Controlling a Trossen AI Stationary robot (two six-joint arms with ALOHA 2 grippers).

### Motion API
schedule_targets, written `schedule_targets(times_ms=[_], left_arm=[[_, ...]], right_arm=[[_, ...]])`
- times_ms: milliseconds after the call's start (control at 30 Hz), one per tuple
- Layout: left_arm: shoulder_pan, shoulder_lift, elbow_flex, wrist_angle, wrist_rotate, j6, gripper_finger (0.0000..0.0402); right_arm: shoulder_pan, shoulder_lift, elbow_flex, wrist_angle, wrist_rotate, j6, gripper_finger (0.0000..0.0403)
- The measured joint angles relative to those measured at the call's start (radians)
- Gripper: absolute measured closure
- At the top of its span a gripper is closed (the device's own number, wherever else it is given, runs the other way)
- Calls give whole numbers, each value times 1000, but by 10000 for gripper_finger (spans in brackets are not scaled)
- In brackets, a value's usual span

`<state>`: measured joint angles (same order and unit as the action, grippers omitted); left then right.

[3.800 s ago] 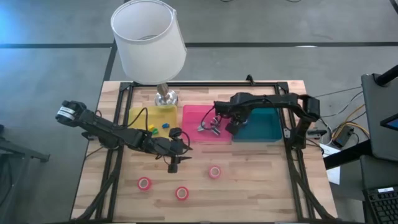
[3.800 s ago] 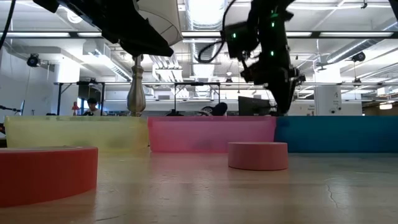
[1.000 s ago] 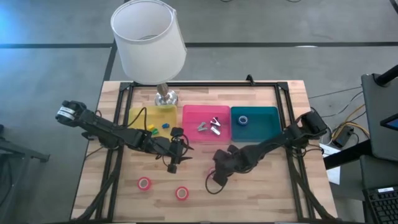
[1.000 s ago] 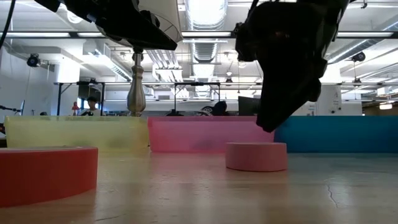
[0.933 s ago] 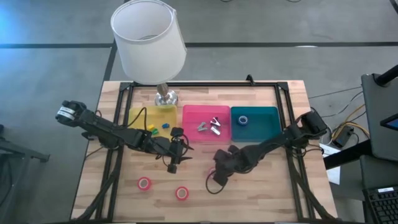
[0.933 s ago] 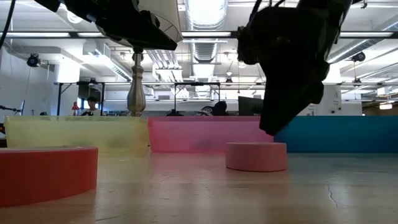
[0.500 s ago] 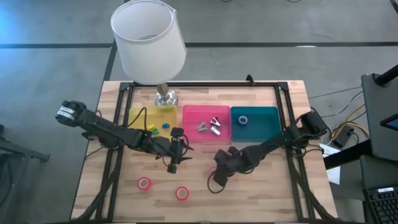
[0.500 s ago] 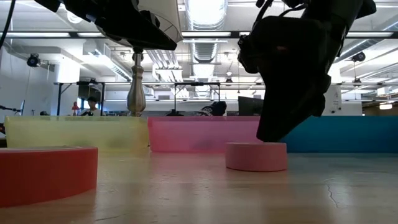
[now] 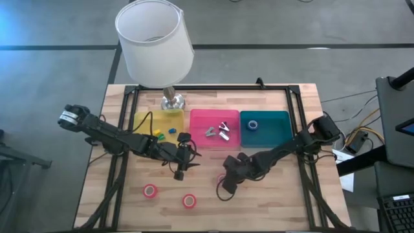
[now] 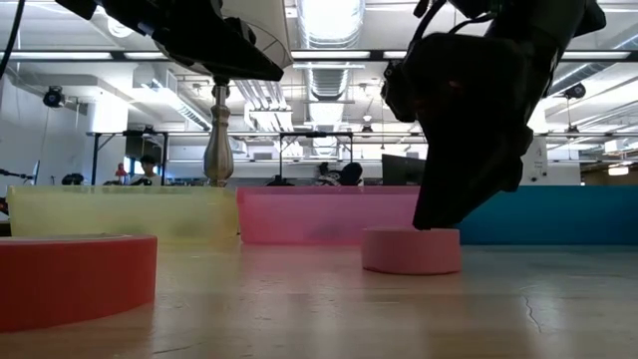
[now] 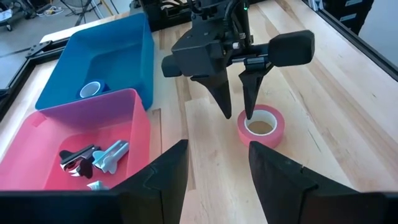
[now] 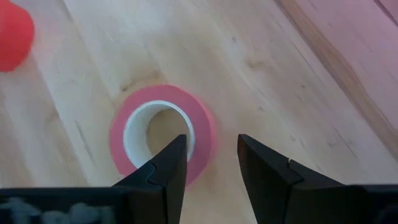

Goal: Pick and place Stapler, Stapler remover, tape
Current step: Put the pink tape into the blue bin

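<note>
In the high view, the right gripper [image 9: 226, 184] is seen low over the wooden table [image 9: 272, 200], in front of the pink bin [image 9: 214, 146], covering the roll it works on. Two more red tape rolls [image 9: 151, 191] [image 9: 189, 201] lie well apart from it toward the table's front left. A blue tape roll [image 9: 253, 125] rests in the teal bin [image 9: 281, 138]. The left gripper [image 9: 180, 172] hovers in front of the yellow bin [image 9: 145, 123].

In the low view, the right gripper [image 10: 436, 217] is lowered onto the pink-red tape roll [image 10: 411, 249], its tip at the roll's top edge.

In the left wrist view, the right gripper [image 11: 235, 111] is spread apart: one finger [image 11: 249, 102] dips into the core of the tape roll [image 11: 261, 126], the other stands just outside its wall. The left gripper's fingers [image 11: 163, 180] are also parted, holding nothing. Silvery staple removers [image 11: 99, 157] lie in the pink bin [image 11: 140, 134].

In the right wrist view, the tape roll [image 12: 163, 133] lies flat with its wall between the open fingers [image 12: 169, 167].
</note>
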<state>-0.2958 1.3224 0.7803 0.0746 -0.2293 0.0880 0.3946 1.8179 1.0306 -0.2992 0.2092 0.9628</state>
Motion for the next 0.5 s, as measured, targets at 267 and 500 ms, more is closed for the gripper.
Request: schedule_targets(times_ms=[267, 500], left_arm=[[0, 0, 0, 0, 0, -12, 229], [0, 0, 0, 0, 0, -15, 229]], right_arm=[[0, 0, -14, 8, 0, 6, 266], [-7, 0, -15, 25, 0, 2, 266]])
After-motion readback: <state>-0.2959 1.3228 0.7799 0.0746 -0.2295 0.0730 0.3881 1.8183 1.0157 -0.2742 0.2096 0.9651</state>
